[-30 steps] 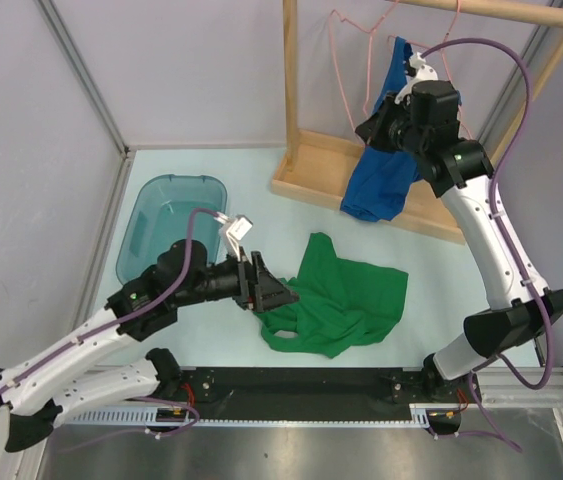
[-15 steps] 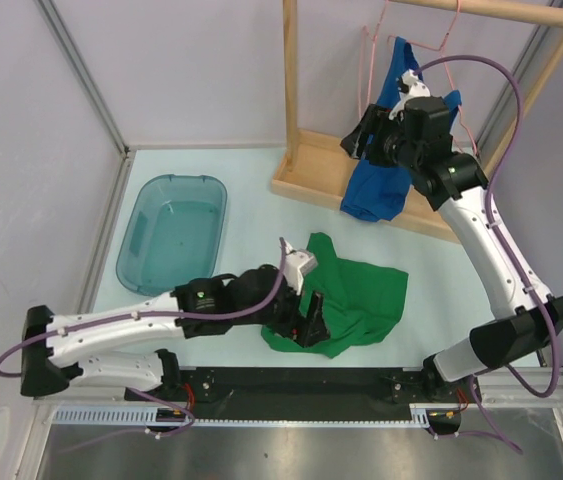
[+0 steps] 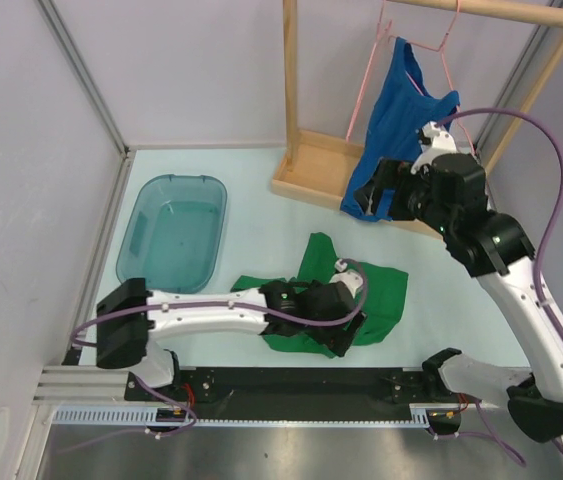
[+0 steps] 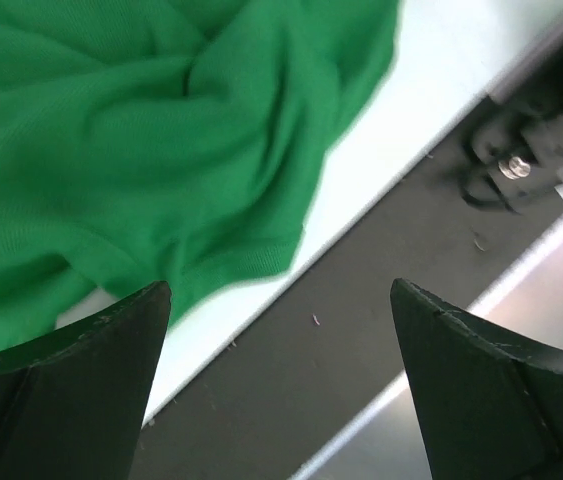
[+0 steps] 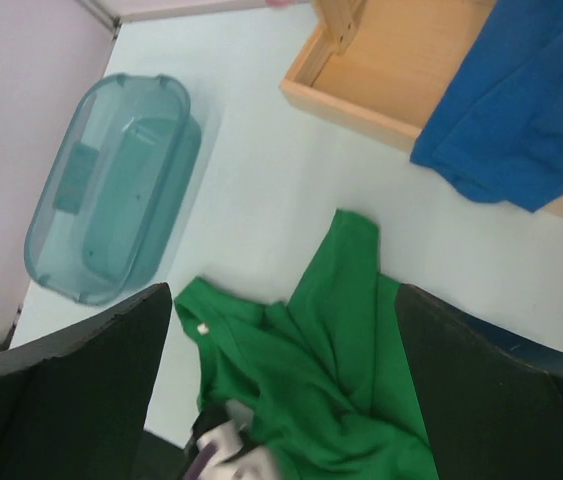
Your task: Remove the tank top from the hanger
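Observation:
The blue tank top (image 3: 393,120) hangs askew on the pink wire hanger (image 3: 369,70) under the wooden rail; its hem drapes over the rack's base. My right gripper (image 3: 373,195) stands open just in front of its lower part, holding nothing. The right wrist view looks down past the gripper (image 5: 281,400) at the blue hem (image 5: 521,110). My left gripper (image 3: 349,338) is open low over the near edge of a green garment (image 3: 346,290). In the left wrist view the gripper (image 4: 281,400) has nothing between its fingers, and the green cloth (image 4: 141,140) lies beside them.
A wooden rack base tray (image 3: 311,170) stands at the back, with an upright post (image 3: 289,80) and a slanted post (image 3: 536,75). A teal tub (image 3: 173,230) sits on the left. The black rail (image 3: 291,385) runs along the table's near edge.
My right gripper has let go of the pink hanger, opened, and dropped back toward the near side. My left arm has swung right across the green garment with its jaws opening wider.

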{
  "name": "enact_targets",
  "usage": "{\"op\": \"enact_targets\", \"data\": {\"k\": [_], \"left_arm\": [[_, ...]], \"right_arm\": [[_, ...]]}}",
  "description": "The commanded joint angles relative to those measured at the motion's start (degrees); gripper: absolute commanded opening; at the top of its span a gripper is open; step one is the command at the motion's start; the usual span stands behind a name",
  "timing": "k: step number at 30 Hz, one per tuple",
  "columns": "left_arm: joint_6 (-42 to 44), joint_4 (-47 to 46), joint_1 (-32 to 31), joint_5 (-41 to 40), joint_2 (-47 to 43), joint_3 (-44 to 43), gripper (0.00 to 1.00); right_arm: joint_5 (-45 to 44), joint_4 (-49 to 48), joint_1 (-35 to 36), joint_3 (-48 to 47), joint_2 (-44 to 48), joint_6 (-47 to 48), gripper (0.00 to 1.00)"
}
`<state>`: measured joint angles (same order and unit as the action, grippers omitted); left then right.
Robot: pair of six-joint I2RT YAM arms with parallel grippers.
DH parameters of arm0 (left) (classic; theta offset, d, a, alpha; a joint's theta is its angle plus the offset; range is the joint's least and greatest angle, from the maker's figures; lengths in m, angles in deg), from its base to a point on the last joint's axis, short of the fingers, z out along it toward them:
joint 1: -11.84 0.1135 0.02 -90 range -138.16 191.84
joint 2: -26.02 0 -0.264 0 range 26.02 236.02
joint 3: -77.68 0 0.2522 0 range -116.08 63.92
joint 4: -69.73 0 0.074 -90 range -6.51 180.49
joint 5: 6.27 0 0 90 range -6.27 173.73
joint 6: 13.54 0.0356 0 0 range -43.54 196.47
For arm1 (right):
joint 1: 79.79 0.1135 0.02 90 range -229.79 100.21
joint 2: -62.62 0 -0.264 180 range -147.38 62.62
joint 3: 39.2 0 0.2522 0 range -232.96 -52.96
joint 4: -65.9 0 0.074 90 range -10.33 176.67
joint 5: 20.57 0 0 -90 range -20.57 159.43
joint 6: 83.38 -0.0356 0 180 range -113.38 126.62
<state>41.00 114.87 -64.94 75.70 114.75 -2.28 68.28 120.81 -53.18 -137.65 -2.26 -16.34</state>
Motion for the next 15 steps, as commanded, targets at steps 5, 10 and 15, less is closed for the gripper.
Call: {"op": "enact_targets", "data": {"k": [5,10,15], "left_arm": [[6.2,3.3,-0.2,-5.9,14.2,-11.7,0.97],[6.8,2.2,1.2,-6.5,20.5,-12.5,0.97],[7.2,0.3,4.1,-5.8,21.6,-9.7,0.74]], "right_arm": [[-4.6,11.0,3.0,3.6,7.7,1.2,0.99],[-9.2,15.5,2.9,6.1,10.7,-0.7,1.0],[-10.7,17.3,2.9,7.1,12.2,-1.6,1.0]]}}
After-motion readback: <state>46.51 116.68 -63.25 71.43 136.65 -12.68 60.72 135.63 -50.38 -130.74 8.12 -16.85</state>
